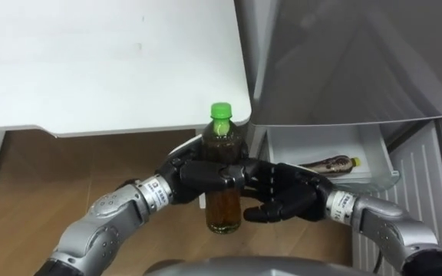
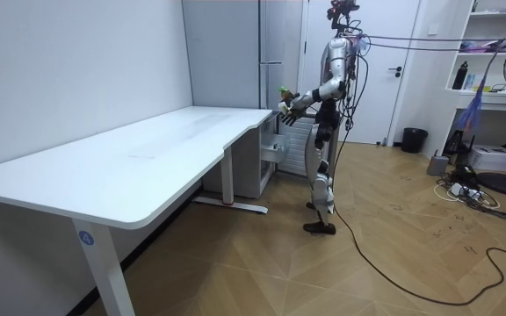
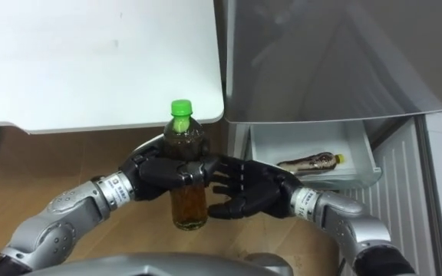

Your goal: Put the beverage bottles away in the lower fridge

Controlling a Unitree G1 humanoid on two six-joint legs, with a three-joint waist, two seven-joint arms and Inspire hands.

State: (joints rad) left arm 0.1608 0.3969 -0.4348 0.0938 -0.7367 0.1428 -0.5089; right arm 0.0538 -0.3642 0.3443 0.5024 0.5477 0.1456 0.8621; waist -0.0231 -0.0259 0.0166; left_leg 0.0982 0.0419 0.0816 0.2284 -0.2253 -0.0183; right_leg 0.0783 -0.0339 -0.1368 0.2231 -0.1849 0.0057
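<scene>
The left hand [image 1: 194,175] is gripping the drink bottle [image 1: 223,208] around its middle, fingers wrapping across the front. The bottle's standing upright, long axis vertical, with the green cap [image 1: 220,111] pointing straight up. The right hand [image 1: 291,192] is sitting just beside it on the right, fingers loosely spread and not closing on anything, with the tips reaching toward the left hand's fingers. Honestly can't tell if they're actually touching the bottle. The dark fingers are hiding its label band. It's hovering over the floor between the white desk [image 1: 106,61] and the fridge's open lower drawer [image 1: 313,142], where a second bottle [image 1: 328,164] is lying on its side.
</scene>
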